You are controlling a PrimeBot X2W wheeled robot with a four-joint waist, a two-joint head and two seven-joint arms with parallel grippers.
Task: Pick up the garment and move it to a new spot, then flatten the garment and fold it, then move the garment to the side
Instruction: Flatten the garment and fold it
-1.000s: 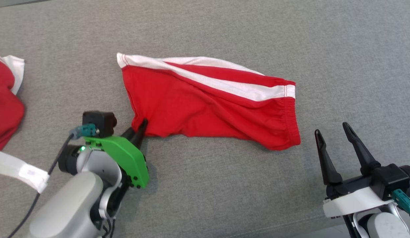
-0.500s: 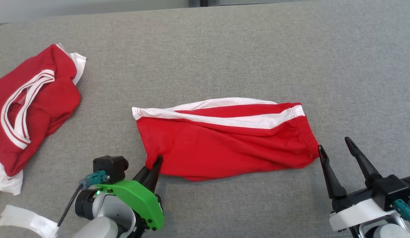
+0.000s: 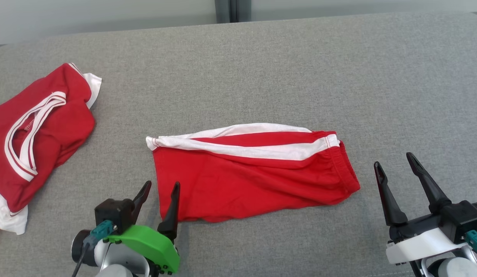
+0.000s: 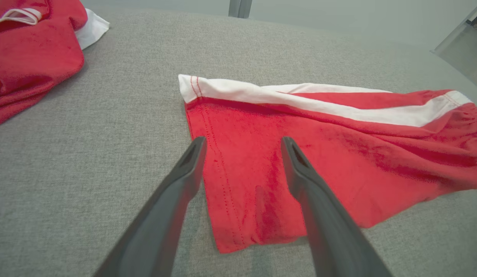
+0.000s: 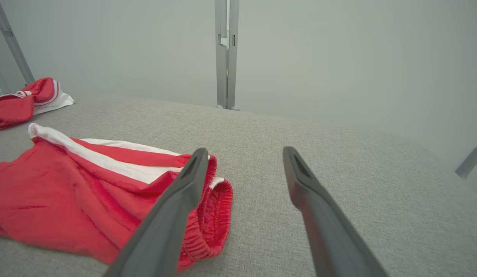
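— Where is the left gripper [image 3: 162, 184]?
— At seven o'clock in the head view. Its fingers are apart and hold nothing. They straddle the near left hem of the shorts [image 3: 253, 177]; whether they touch it I cannot tell.
— And the right gripper [image 3: 393, 160]?
— At four o'clock, fingers apart too, just beside the waistband end.
— The shorts?
— Lying fairly flat in the middle of the bench [image 3: 261, 77], white stripe along the far edge. A crumpled red top [image 3: 42, 127] sits at nine o'clock, well apart.
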